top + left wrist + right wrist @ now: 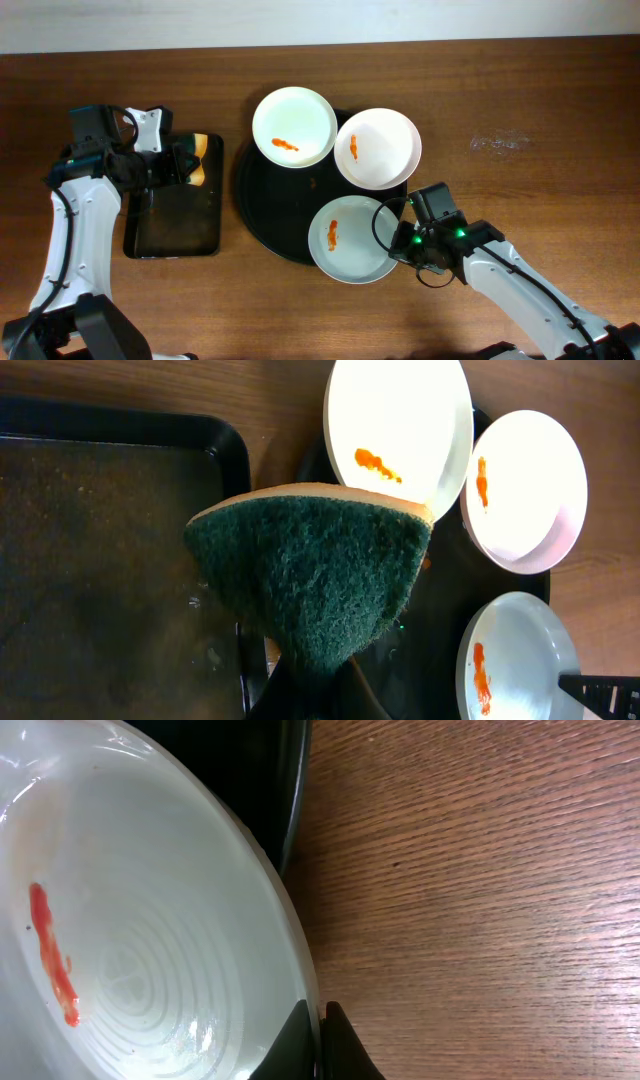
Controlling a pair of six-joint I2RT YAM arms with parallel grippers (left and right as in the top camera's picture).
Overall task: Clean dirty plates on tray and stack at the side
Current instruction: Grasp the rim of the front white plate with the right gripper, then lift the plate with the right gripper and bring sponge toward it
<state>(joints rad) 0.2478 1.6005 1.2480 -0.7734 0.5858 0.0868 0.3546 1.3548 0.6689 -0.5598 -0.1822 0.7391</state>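
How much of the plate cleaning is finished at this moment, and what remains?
Nothing is done yet: the far plate, the right plate and the near plate all carry orange smears on the round tray, with no stack beside it. In hand: the left jaws grip a sponge, the right jaws pinch the near plate's rim. Left: wiping and stacking all three.

Even bright light, glare on plates [400, 410].

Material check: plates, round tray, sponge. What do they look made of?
Plates: glossy white, likely ceramic or melamine, cannot tell which; sharp highlights, faint concentric rings on the near plate in the right tool. Round tray: black, semi-gloss, probably plastic or coated metal; soft reflections. Sponge: coarse green fibrous scouring layer on tan foam, folded in the left tool.
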